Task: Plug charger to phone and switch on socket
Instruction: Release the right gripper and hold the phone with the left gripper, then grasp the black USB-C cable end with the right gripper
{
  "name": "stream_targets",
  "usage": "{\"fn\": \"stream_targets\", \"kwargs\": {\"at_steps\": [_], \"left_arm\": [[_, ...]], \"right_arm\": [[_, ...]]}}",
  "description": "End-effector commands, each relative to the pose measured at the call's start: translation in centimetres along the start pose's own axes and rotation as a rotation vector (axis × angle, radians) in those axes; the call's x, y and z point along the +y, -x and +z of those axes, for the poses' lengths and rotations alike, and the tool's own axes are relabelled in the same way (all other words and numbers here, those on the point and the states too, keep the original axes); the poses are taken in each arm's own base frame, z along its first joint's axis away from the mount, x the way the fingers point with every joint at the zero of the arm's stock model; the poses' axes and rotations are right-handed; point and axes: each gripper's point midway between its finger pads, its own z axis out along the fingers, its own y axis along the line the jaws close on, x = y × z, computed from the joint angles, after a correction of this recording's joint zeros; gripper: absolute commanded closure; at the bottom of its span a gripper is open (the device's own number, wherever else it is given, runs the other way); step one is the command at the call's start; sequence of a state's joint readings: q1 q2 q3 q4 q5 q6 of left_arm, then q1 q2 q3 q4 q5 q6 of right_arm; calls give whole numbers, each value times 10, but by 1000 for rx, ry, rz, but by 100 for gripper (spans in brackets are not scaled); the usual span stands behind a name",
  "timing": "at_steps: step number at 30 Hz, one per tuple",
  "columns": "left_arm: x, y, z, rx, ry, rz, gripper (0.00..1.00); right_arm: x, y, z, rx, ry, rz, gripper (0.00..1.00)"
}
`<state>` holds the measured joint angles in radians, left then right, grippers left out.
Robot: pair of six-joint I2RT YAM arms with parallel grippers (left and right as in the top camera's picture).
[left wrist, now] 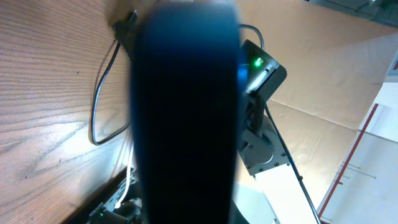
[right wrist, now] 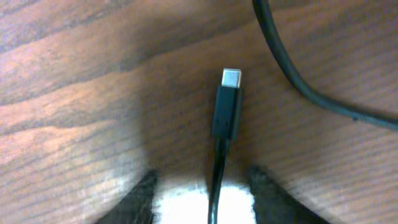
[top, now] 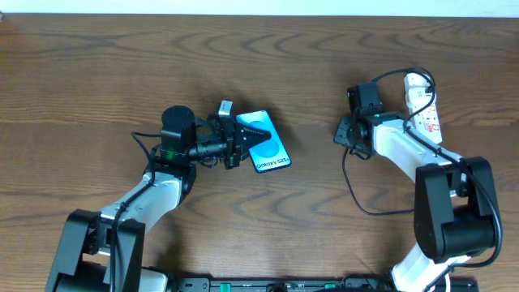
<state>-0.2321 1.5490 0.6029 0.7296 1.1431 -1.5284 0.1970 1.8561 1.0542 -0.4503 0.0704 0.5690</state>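
Note:
The phone [top: 266, 144], with its blue lit screen up, is held up at an angle above the table's centre. My left gripper [top: 246, 138] is shut on its left end. In the left wrist view the phone [left wrist: 186, 112] is a dark blur filling the middle. The charger cable [top: 354, 195] loops across the table on the right. Its small plug [right wrist: 229, 81] lies on the wood just ahead of my right gripper [right wrist: 208, 199], which is open with the cable running between its fingers. In the overhead view my right gripper [top: 344, 132] is low over the table. The white socket strip [top: 425, 104] lies at the far right, partly hidden under my right arm.
Another stretch of the black cable [right wrist: 298, 74] crosses the upper right of the right wrist view. The cable loop [left wrist: 99, 106] and my right arm with a green light [left wrist: 258, 62] show in the left wrist view. Bare wood lies between the phone and the plug.

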Motion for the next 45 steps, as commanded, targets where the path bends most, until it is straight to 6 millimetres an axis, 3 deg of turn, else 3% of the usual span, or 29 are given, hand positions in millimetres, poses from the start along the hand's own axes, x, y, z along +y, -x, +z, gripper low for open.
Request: {"fn": "stream_targets", "kwargs": {"at_steps": [1,7,13,18,21,24,28,29,32,34,39,45], "left_arm": [[-15,-2,0,22,-21,58,92],[-15,-2,0,23,-21,58,93],[-15,-3,0,23,-21,58,93],[-15,-2,0,23,-21,58,93],[-15,-2,0,23,-21,58,92],[-15,-3,0,24,-21,59,93],[-19,6,-6,-4,-32,91,93],[-21,8,-7,-10,-35,109,92],[-32,14,-6,-11,-47,169,93],[-41,16,-2,-4,-55,195,93],[-47,18,-2,-16,-63,211,92],[-47,17,-1,-10,-63,210,93]], "right_arm": [[-6,-30,20,116,-14,-4,72],[-8,-46,17,186,-18,-15,74],[-11,-43,18,169,-34,-16,99],[4,-40,10,173,45,-75,99],[37,-26,-20,147,216,-155,99],[74,-15,-76,73,450,-305,99],[74,-23,-137,31,528,-362,99],[73,-27,-145,33,536,-374,99],[65,-53,-178,90,582,-396,99],[64,-90,-211,184,693,-459,99],[62,-152,-262,327,844,-563,99],[85,-171,-277,328,903,-630,99]]}}
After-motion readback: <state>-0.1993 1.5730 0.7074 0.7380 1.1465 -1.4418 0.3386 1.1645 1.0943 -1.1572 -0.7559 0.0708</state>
